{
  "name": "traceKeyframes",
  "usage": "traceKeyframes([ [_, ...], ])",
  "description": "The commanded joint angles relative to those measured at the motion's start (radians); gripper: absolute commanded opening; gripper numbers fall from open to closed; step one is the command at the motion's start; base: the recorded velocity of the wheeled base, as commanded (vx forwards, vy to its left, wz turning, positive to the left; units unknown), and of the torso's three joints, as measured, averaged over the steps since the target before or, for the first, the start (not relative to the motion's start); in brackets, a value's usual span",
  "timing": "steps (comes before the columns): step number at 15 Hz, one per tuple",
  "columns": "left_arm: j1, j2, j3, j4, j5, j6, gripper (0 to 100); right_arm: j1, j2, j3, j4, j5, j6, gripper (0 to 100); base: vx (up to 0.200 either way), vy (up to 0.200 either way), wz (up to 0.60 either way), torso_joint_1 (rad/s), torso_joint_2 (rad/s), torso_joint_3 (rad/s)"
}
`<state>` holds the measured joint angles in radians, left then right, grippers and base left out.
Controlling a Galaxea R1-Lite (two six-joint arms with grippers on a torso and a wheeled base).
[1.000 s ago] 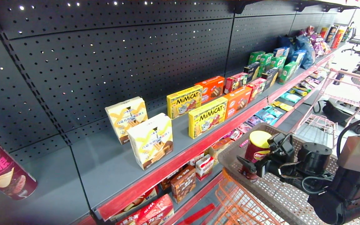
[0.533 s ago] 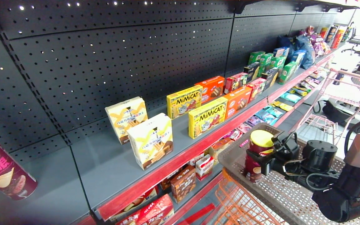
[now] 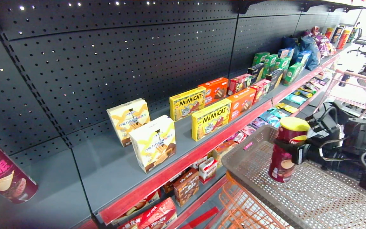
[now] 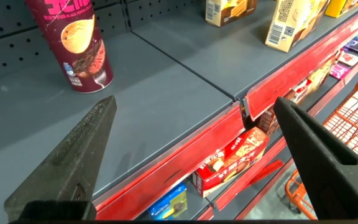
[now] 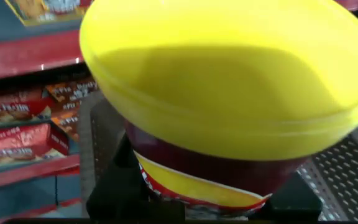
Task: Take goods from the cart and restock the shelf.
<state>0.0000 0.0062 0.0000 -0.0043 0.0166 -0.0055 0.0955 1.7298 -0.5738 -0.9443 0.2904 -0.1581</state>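
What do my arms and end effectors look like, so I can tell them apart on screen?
The right arm is glossy black, built of rounded cylindrical joint housings, with black cables looping over it. The right end effector is blocky and black. The left end effector has two dark grey, rough-textured, wedge-shaped fingers.

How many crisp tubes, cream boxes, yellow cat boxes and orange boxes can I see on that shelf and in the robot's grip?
Crisp tubes: 2, one held in the right gripper
Cream boxes: 2
Yellow boxes: 2
Orange boxes: 2
Total: 8
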Motion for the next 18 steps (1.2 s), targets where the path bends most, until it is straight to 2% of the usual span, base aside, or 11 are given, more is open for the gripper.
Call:
traceKeyframes([
  [1, 0.000, 0.001, 0.000, 0.000, 0.000, -0.002, 100, 0.036, -0.262, -0.014, 0.119, -0.065, 0.057, 0, 0.000, 0.000, 0.00, 0.000, 0.00, 0.000],
  [5, 0.000, 0.000, 0.000, 0.000, 0.000, -0.001, 100, 0.047, -0.475, 0.006, 0.285, -0.145, 0.103, 0, 0.000, 0.000, 0.00, 0.000, 0.00, 0.000],
  [7, 0.000, 0.000, 0.000, 0.000, 0.000, -0.001, 100, 0.050, -0.605, 0.020, 0.484, -0.323, 0.100, 0, 0.000, 0.000, 0.00, 0.000, 0.00, 0.000],
  [8, 0.000, 0.000, 0.000, 0.000, 0.000, -0.001, 100, 0.044, -0.645, 0.025, 0.538, -0.341, 0.104, 0, 0.000, 0.000, 0.00, 0.000, 0.00, 0.000],
  [12, 0.000, 0.001, 0.000, 0.000, 0.000, -0.001, 100, 0.015, -0.687, 0.042, 0.552, -0.343, 0.143, 0, 0.000, 0.000, 0.00, 0.000, 0.00, 0.000],
  [15, 0.000, 0.000, 0.000, 0.000, 0.000, -0.001, 100, 0.027, -0.682, 0.042, 0.552, -0.343, 0.155, 0, 0.000, 0.000, 0.00, 0.000, 0.00, 0.000],
  [18, 0.000, 0.000, 0.000, 0.000, 0.000, -0.001, 100, 0.029, -0.682, 0.043, 0.552, -0.343, 0.157, 0, 0.000, 0.000, 0.60, 0.002, 0.00, -0.001],
])
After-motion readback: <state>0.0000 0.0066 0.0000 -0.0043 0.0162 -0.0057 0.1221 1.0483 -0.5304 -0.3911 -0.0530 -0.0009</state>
